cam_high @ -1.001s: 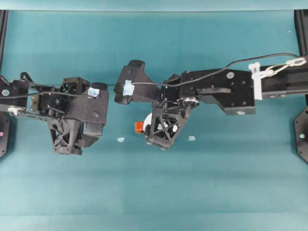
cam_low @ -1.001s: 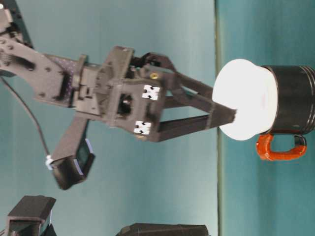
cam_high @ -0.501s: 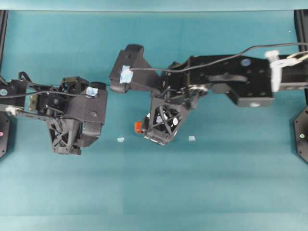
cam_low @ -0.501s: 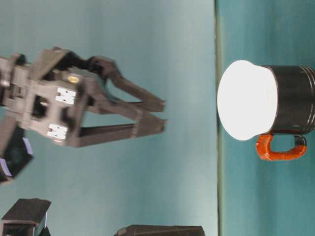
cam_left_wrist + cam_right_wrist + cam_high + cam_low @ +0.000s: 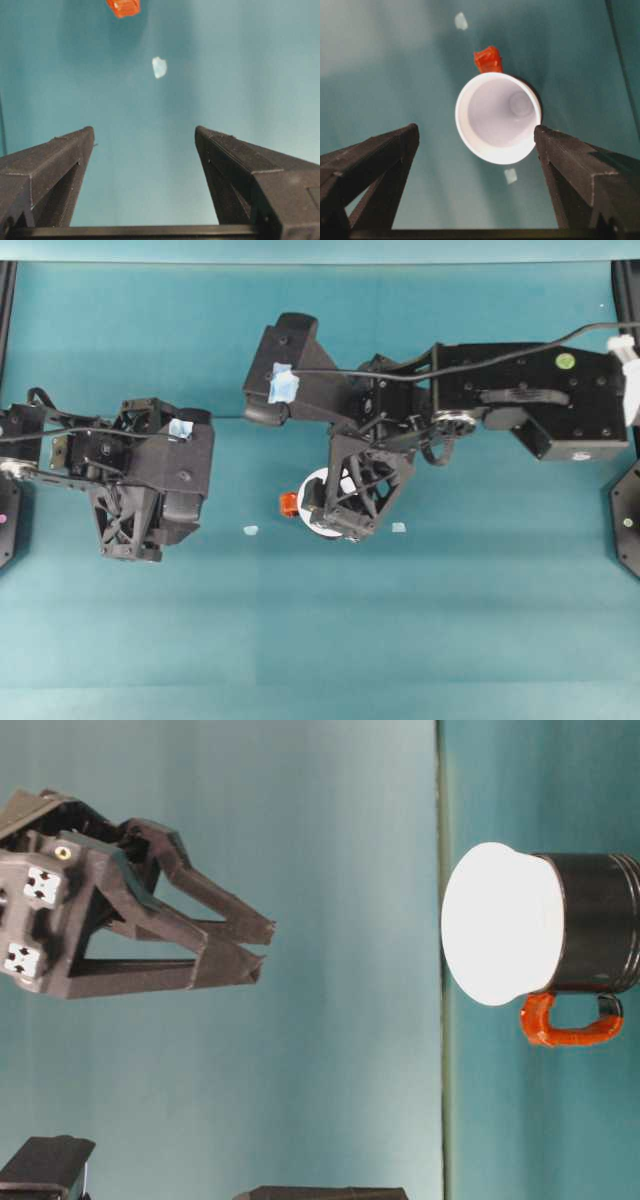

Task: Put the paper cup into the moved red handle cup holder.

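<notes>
Partly hidden holder (image 5: 596, 925) (handle (image 5: 565, 1020) visible) cradles paper cup (image 5: 500, 923).

White paper cup (image 5: 497, 117), plain inside and out, glowing bright against a glossy black holder (image 5: 598, 923). Beside the cup's rim, an orange-red handle (image 5: 563, 1022) with a black tip. The table (image 5: 450, 620) is solid teal, dotted near the cup with pale blue scraps (image 5: 461, 21). Both grippers, right (image 5: 255, 945) and left (image 5: 145, 140), are matte black; blue tape (image 5: 283, 384) marks the right arm.
</notes>
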Action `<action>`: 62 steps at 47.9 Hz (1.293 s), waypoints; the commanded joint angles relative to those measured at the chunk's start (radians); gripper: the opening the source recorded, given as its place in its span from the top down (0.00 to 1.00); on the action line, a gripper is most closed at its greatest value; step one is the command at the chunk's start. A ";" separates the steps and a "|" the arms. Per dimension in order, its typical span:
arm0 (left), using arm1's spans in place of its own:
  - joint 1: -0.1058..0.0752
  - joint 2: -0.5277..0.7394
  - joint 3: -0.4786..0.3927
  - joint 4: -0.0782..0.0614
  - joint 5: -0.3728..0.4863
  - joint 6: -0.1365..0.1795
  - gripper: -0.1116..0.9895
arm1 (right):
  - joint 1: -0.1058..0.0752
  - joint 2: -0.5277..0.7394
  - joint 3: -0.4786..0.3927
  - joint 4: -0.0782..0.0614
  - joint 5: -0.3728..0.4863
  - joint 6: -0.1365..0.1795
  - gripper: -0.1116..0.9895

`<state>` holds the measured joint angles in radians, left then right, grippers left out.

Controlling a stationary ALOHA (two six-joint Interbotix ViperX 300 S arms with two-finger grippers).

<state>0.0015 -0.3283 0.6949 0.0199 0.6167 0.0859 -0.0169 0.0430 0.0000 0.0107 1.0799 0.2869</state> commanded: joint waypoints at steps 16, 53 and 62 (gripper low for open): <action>-0.002 -0.018 -0.009 0.002 -0.005 0.000 0.09 | 0.011 -0.117 -0.003 -0.005 -0.005 -0.012 0.27; -0.005 -0.051 0.009 0.003 -0.005 -0.002 0.09 | 0.014 -0.328 0.261 -0.003 -0.287 -0.009 0.27; -0.005 -0.051 0.009 0.003 -0.005 0.000 0.09 | 0.012 -0.328 0.267 -0.003 -0.272 -0.009 0.27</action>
<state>-0.0015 -0.3666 0.7148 0.0199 0.6167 0.0859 -0.0077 -0.2010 0.2777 0.0077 0.8069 0.2823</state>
